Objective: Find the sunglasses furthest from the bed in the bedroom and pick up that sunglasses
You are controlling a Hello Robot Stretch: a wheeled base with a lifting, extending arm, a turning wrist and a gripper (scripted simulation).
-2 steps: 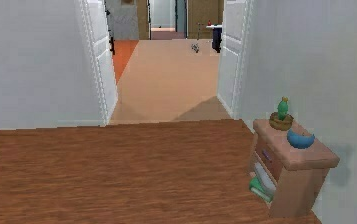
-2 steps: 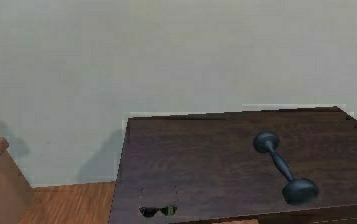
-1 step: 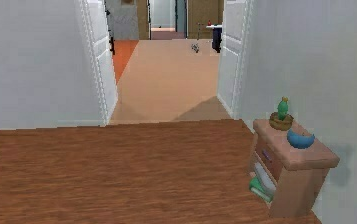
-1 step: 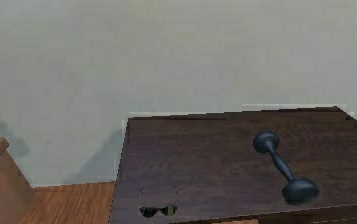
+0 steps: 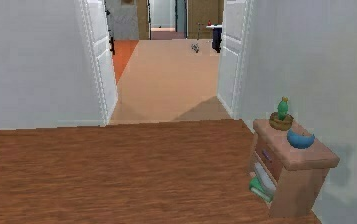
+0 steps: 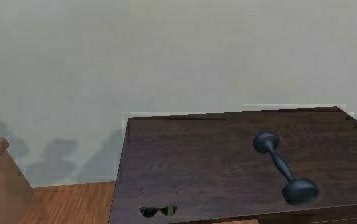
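Note:
A small pair of dark sunglasses lies near the front left corner of a dark brown table in the arm side view. A dark dumbbell rests on the same table, to the right of the sunglasses and farther back.
A plain pale wall stands behind the table. In the forward view a small wooden side table at the right carries a green potted plant and a blue bowl. An open doorway ahead leads to a tan-floored hall with white doors.

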